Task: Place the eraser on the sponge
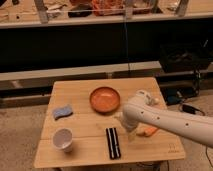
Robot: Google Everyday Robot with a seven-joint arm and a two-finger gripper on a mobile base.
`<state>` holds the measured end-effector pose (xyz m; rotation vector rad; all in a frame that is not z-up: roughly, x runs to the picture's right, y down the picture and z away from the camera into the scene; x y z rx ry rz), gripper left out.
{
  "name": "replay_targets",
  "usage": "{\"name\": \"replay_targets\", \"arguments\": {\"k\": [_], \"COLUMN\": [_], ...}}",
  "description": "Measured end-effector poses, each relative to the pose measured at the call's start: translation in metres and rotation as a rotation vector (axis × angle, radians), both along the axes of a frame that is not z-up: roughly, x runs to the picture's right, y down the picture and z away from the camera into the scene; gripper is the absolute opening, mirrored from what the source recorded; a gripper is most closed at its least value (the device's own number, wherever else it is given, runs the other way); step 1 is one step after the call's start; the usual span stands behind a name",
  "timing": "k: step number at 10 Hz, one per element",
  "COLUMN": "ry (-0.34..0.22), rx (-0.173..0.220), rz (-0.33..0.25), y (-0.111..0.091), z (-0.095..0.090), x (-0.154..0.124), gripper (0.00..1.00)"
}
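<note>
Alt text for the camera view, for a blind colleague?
The robot's pincer hangs open above the wooden table beside the black eraser, which lies untouched near the front edge. The blue sponge sits at the left side, with an orange bowl and white cup nearby.

No words, numbers or signs can be read anywhere. The eraser [113, 142], near the front edge of the bench [80, 94], has a pale stripe, perhaps a label, but no letters show. The tool [122, 122], near the bench's middle, bears no readable mark.
</note>
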<state>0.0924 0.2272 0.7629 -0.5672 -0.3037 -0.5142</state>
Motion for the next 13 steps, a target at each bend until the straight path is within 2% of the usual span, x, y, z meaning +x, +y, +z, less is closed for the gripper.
{"name": "replay_targets", "arguments": {"k": [1,4,7,9,13], "ry": [-0.026,-0.066,-0.128,-0.127,-0.162], "rx": [0.004,-0.013,-0.024,-0.039,-0.067], "rz": [-0.038,-0.089,-0.169,-0.171,-0.227], "y": [0.004,0.015,0.028,0.031,0.047], "z": [0.002,-0.001,-0.003,-0.003,-0.002], "x": [-0.002,-0.005,-0.013,-0.013,-0.02], "gripper": [0.8,0.8,0.8,0.8,0.8]}}
